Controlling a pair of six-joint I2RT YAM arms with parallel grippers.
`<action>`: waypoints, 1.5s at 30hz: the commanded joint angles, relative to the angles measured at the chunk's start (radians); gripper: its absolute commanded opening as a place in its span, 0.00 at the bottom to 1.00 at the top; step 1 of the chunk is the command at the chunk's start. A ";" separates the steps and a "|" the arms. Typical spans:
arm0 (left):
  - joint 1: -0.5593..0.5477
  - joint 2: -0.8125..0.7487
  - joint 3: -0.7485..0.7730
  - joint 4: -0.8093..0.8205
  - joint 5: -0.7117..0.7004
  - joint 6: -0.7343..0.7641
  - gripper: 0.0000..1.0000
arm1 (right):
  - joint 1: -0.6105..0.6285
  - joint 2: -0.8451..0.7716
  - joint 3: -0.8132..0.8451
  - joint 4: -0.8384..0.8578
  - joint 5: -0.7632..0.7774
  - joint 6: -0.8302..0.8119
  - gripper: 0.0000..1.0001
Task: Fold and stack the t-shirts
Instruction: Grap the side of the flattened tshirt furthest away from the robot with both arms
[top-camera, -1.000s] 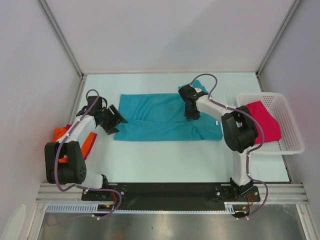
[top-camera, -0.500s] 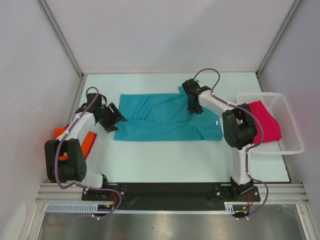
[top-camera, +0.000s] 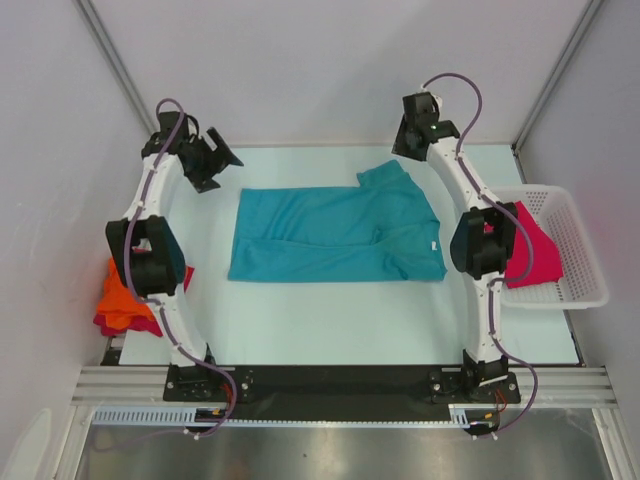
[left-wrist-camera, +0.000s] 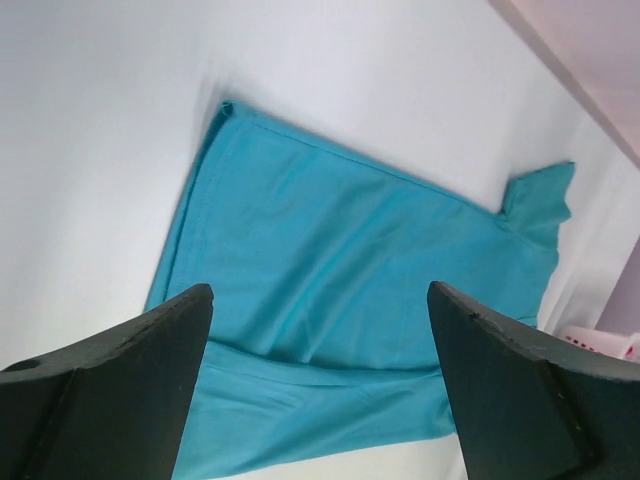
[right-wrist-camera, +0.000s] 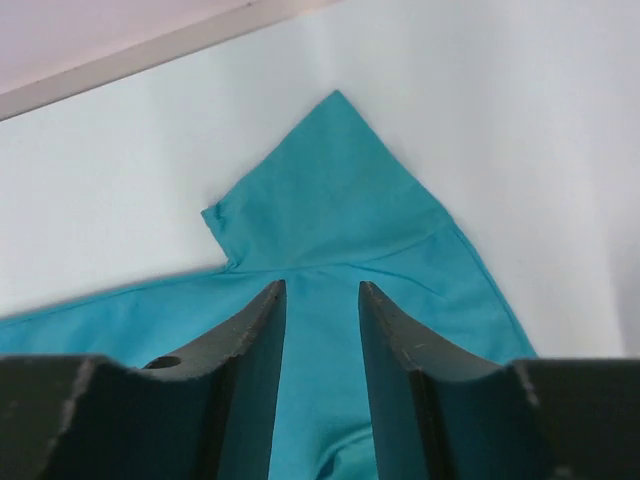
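Seen from above, a teal t-shirt (top-camera: 335, 235) lies spread flat across the middle of the table (top-camera: 330, 320), a small white label (top-camera: 434, 247) at its right edge. Both arms are stretched toward the far corners, the left gripper (top-camera: 215, 168) and right gripper (top-camera: 410, 145) above the table and clear of the cloth. A magenta-pink t-shirt (top-camera: 535, 255) is draped in the white basket (top-camera: 580, 290) at right, while orange (top-camera: 120, 295) and dark red (top-camera: 125, 325) t-shirts sit bunched at the left edge. The left wrist camera shows the left gripper (left-wrist-camera: 318, 300) spread wide and empty over the teal t-shirt (left-wrist-camera: 350, 270). The right wrist camera shows the right gripper (right-wrist-camera: 322, 290) parted by a narrow gap, gripping nothing, above one teal sleeve (right-wrist-camera: 330, 190).
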 joint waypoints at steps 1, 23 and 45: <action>0.007 0.084 0.078 -0.073 0.032 0.037 0.96 | -0.050 0.125 0.048 -0.026 -0.191 0.037 0.38; -0.016 0.240 0.187 -0.130 -0.077 0.173 1.00 | -0.202 0.342 0.180 0.082 -0.492 0.229 0.46; -0.033 0.275 0.185 -0.129 -0.086 0.199 0.99 | -0.256 0.491 0.275 0.131 -0.493 0.258 0.46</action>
